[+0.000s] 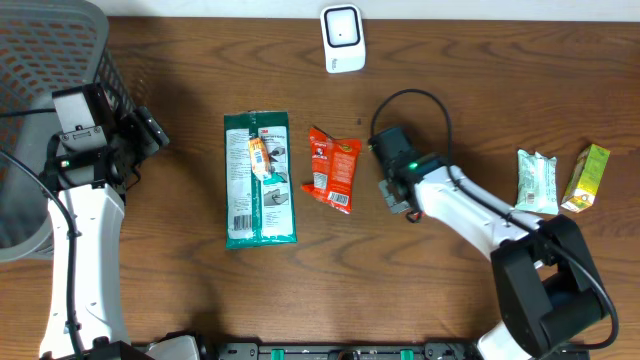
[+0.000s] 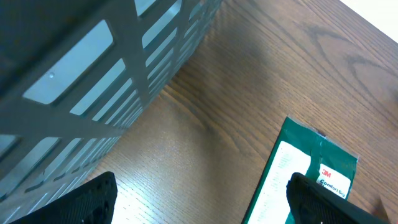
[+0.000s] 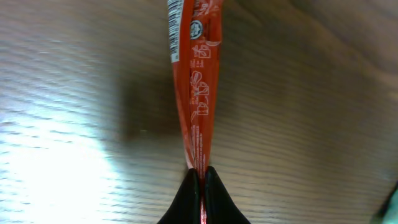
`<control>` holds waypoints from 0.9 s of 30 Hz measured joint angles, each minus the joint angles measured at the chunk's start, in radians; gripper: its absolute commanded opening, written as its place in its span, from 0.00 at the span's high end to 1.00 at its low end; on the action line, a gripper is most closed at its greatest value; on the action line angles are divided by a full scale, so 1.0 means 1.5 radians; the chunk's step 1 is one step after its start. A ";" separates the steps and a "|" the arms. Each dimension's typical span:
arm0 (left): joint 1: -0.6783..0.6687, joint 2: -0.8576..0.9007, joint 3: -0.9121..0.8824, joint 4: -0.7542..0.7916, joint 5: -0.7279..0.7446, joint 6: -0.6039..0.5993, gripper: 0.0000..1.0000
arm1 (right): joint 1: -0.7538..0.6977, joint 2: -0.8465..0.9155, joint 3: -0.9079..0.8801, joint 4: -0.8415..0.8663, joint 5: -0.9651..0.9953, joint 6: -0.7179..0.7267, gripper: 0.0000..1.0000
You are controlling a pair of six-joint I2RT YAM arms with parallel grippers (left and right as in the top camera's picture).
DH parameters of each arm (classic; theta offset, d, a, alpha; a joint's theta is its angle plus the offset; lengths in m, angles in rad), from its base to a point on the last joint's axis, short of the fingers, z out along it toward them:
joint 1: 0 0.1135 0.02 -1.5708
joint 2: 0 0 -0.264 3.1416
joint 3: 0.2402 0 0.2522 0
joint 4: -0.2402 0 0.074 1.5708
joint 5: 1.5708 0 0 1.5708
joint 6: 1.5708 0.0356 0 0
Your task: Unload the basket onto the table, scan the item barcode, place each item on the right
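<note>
Right wrist view: the right end effector (image 3: 200,184) is pinching one edge of a slim red packet, right of the red snack packet (image 3: 195,93) in the middle of the worktop (image 1: 190,290); lift it clear, then turn the barcode (image 3: 176,28) toward the white scanner (image 1: 343,38) at the far edge; the green wipes pack (image 1: 258,180) lies further left, so avoid dragging across it; the left end effector (image 1: 152,130) hangs spread beside the basket (image 1: 40,60).

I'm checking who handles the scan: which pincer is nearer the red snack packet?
Right. The right pincer is shut on a slim red packet just right of the red snack packet. The left pincer hangs open far off by the grey basket, with the green pack lying between.
</note>
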 measured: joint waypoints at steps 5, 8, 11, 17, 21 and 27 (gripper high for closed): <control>0.000 0.000 0.000 0.000 0.000 0.000 0.12 | 0.054 0.000 0.000 -0.002 0.048 0.017 0.99; 0.000 0.000 0.000 0.000 0.000 0.000 0.12 | 0.081 0.000 0.000 -0.005 0.089 0.031 0.99; 0.000 0.000 0.000 0.000 0.000 0.000 0.12 | 0.102 0.000 0.000 -0.005 0.154 0.042 0.99; 0.000 0.000 0.000 0.000 0.000 0.000 0.12 | 0.120 0.000 -0.009 -0.003 0.275 0.052 0.99; 0.000 0.000 0.000 0.000 0.000 0.000 0.12 | 0.101 0.000 -0.016 -0.002 0.265 0.057 0.87; 0.000 0.000 0.000 0.000 0.000 0.000 0.12 | 0.003 0.000 -0.008 -0.039 0.083 0.025 0.75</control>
